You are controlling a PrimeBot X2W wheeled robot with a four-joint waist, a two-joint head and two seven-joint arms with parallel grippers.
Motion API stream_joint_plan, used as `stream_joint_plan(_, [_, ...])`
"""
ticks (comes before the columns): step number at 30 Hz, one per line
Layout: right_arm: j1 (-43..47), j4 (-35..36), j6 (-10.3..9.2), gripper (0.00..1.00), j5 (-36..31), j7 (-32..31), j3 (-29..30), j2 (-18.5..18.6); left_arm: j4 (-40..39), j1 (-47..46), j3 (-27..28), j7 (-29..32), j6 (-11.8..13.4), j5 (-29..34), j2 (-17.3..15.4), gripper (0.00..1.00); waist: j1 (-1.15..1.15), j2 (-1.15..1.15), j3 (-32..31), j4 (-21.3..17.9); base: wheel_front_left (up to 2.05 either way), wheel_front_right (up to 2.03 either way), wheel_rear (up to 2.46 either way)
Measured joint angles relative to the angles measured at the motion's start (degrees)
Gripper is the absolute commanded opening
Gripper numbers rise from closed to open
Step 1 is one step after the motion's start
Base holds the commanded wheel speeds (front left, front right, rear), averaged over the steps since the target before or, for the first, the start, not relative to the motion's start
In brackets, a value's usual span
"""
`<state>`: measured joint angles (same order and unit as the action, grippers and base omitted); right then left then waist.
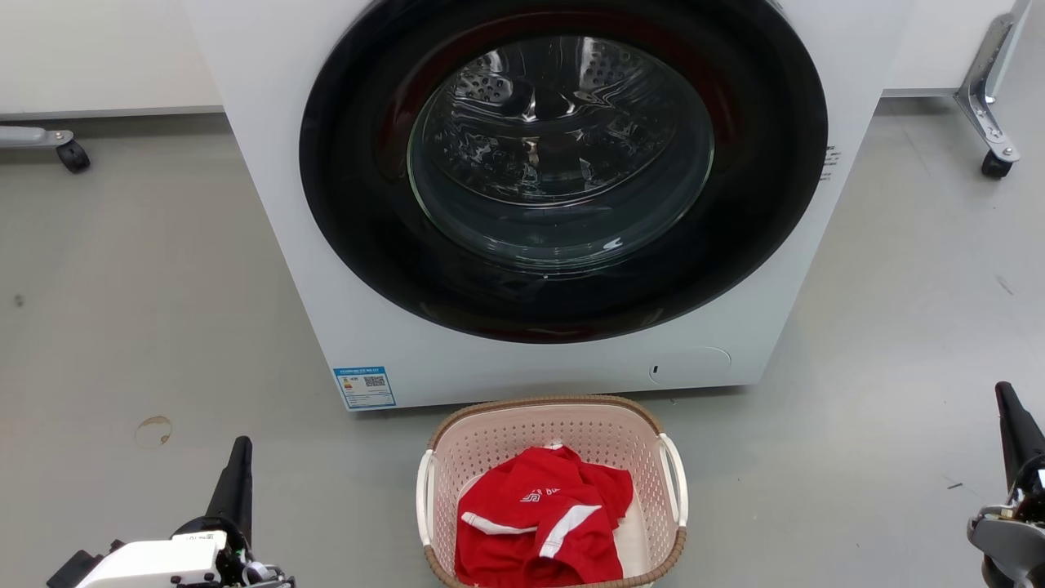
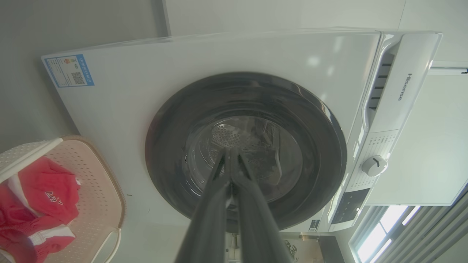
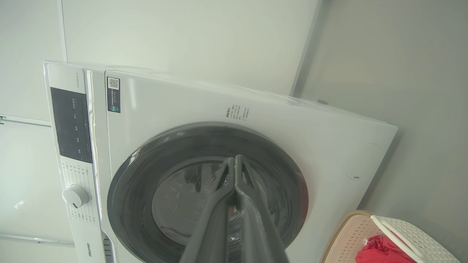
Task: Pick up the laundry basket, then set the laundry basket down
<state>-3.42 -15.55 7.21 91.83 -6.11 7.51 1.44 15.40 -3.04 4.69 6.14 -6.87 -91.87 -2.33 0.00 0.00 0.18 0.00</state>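
Basket (image 1: 522, 429) sits on the floor (image 1: 122, 286) just before the washer (image 1: 457, 371), holding a red garment (image 1: 539, 514). Left end effector (image 1: 240, 457) waits low at its left, right end effector (image 1: 1007, 404) well off at its right; both are closed tight and empty. To lift well, I judge each should open, grip its near white handle (image 1: 424, 498), and both rise together, keeping the rim level.

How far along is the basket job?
Done: nothing yet; the laundry basket sits on the floor before the washing machine, red shirt inside. In hand: nothing; left gripper and right gripper are shut, apart from its white handles. Left: grasp, lift, set down.
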Motion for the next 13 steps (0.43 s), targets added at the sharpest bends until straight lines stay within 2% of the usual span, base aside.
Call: stream_joint_plan(13, [0.00,0.00,0.00,0.00,0.00,0.00,0.00,0.00,0.00,0.00,0.02,0.00,0.00,0.00,0.05,0.00,0.00,0.00,0.00,0.00,0.00,0.00,0.00])
